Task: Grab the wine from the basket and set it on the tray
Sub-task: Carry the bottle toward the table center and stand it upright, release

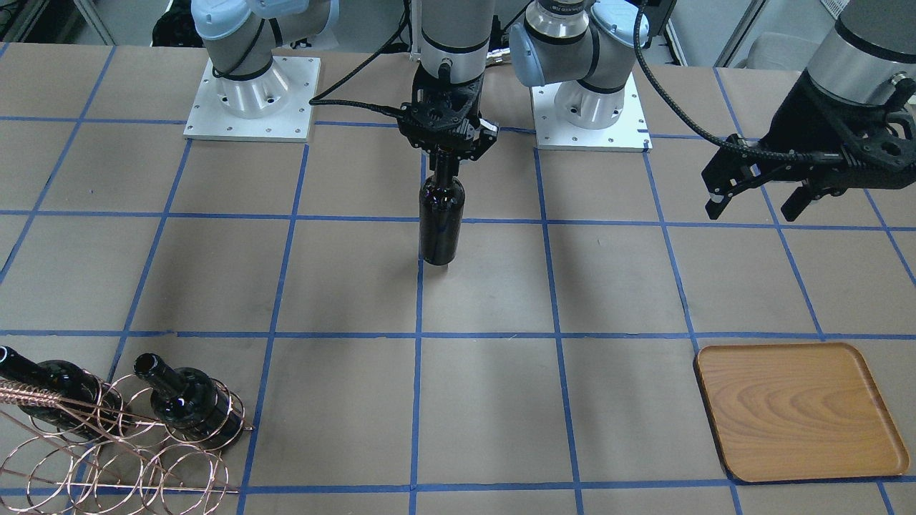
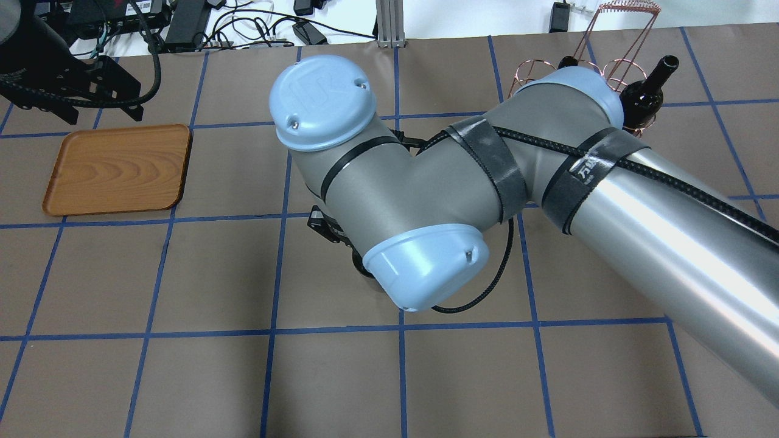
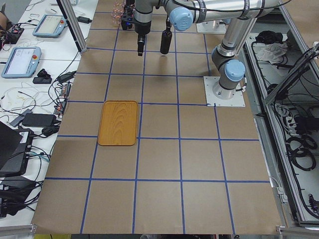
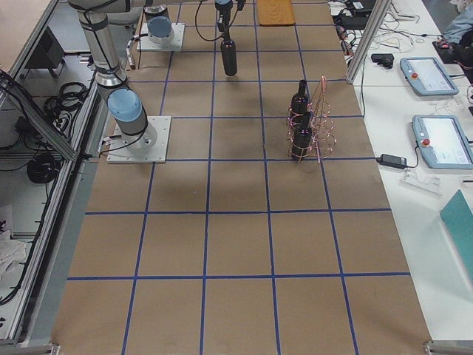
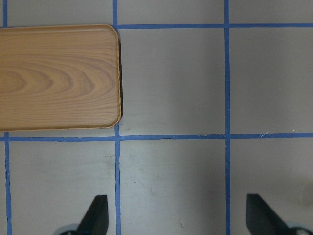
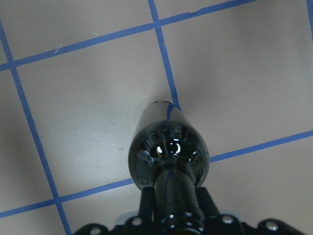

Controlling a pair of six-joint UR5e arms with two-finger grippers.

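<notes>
My right gripper is letting go of the neck of a near-black wine bottle that stands upright on the middle of the table. The right wrist view looks down on that bottle. The copper wire basket stands at the table's right end with two more bottles in it. The wooden tray lies bare at the left end. My left gripper is open and empty, hovering beside the tray.
The table is brown paper with a grid of blue tape lines. Both arm bases sit on white plates at the robot's edge. The right arm's elbow hides the table's middle in the overhead view. Cables and devices lie beyond the far edge.
</notes>
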